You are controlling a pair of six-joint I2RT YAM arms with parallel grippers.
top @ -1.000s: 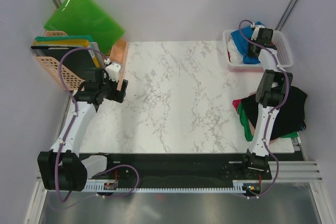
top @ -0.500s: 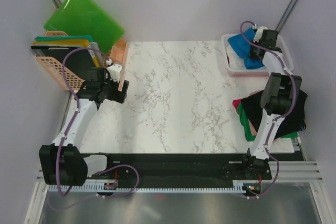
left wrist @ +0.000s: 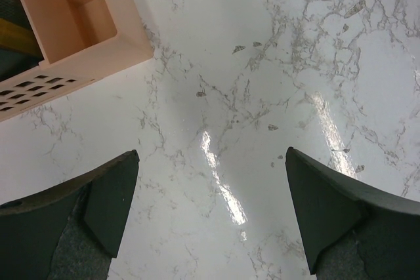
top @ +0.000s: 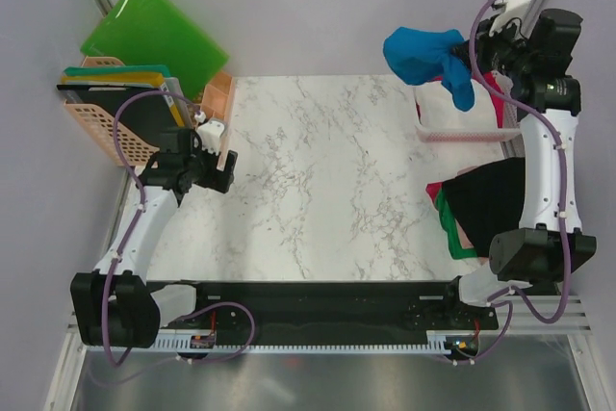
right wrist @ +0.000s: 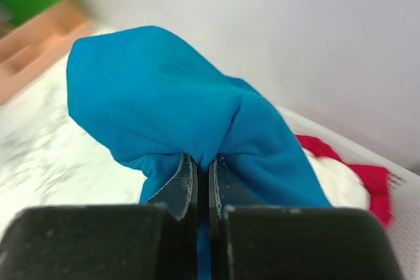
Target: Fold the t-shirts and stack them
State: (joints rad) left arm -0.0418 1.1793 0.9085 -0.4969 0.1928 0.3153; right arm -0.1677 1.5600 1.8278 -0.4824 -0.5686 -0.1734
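The right gripper [right wrist: 202,165] holds the blue t-shirt [top: 421,53] aloft at about 1 o'clock of the marble table [top: 318,161], above the left edge of the white basket [top: 452,135]. The height seems meant to get the cloth free of the basket wall and of the red t-shirt [right wrist: 371,178] and white t-shirt [right wrist: 335,185] lying inside, so that it can be carried over bare table to be spread. Its jaws are pressed almost together, pinching a fold of the blue cloth between them. The rest of the shirt bunches in a rounded lump over the fingertips, with one loose end dangling toward the basket. The grip takes only a small bite of fabric, so my guess is that the shirt will drop in a heap and need flattening before any fold. At about 3 o'clock, on the right edge of the table, lies the pile of t-shirts [top: 486,201], black on top with green, red and pale pink edges showing beneath; it is probably where the blue one is to end up. The left gripper [left wrist: 211,155] hovers low over the table at about 9 o'clock, just beside the peach crate [left wrist: 72,24]. Its jaws are spread wide, holding and touching nothing, apparently waiting to take a corner once the shirt comes within reach.
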